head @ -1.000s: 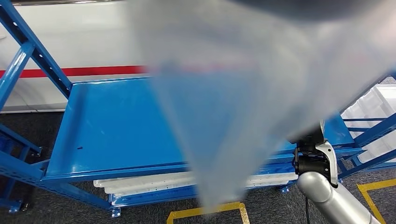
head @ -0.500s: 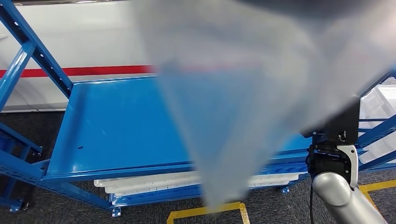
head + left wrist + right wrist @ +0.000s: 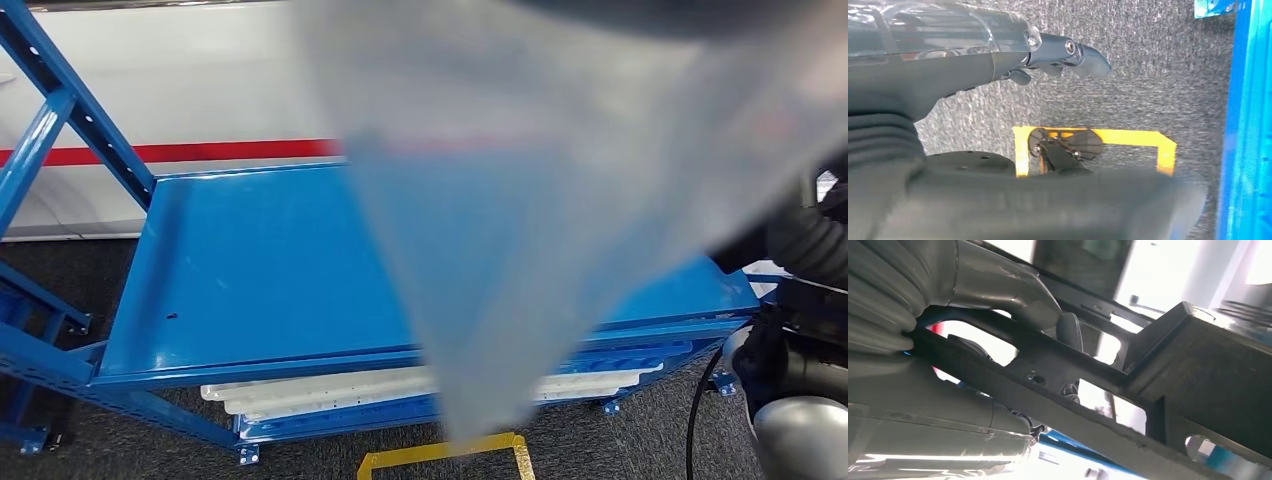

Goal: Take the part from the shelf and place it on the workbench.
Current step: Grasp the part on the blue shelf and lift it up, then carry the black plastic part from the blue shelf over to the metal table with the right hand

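Our right hand (image 3: 998, 340) clamps the black frame-shaped part (image 3: 1128, 390), thumb over one bar, its long axis running past the fingers. Held high, it is at the head view's right edge, by the blue shelf (image 3: 250, 270). Our left hand (image 3: 998, 55) hangs over the floor, fingers apart, holding nothing.

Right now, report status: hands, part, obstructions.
Right hand grips the black part. Left hand holds nothing, hanging over the floor. Blurred pale shape blocks the head view of the blue shelf.

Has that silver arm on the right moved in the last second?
Yes. Against the fixed blue shelf, the right arm has slid rightward toward the picture's right edge.
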Motion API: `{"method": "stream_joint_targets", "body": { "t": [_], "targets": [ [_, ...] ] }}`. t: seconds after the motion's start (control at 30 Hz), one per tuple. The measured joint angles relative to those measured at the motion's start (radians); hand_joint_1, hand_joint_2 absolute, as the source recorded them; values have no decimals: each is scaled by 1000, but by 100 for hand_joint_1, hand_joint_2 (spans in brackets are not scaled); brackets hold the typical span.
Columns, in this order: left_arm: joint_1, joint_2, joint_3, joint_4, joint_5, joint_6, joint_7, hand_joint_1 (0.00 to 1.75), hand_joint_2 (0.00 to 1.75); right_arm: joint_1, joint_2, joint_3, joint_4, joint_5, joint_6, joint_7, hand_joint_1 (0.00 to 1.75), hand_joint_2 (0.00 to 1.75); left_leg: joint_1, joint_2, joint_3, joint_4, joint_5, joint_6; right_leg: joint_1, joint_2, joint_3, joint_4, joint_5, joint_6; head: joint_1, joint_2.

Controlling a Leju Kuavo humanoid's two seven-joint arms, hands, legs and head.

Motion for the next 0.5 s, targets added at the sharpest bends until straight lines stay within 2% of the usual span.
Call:
{"method": "stream_joint_targets", "body": {
  "t": [0.5],
  "targets": [
    [4, -2, 68, 0, 15, -1, -35, 0, 175, -104, -46, 10, -152, 80, 39, 55, 175, 175, 0, 1, 0, 0, 0, 0, 0, 0, 0, 0, 0, 0, 1, 0]
  ]
}}
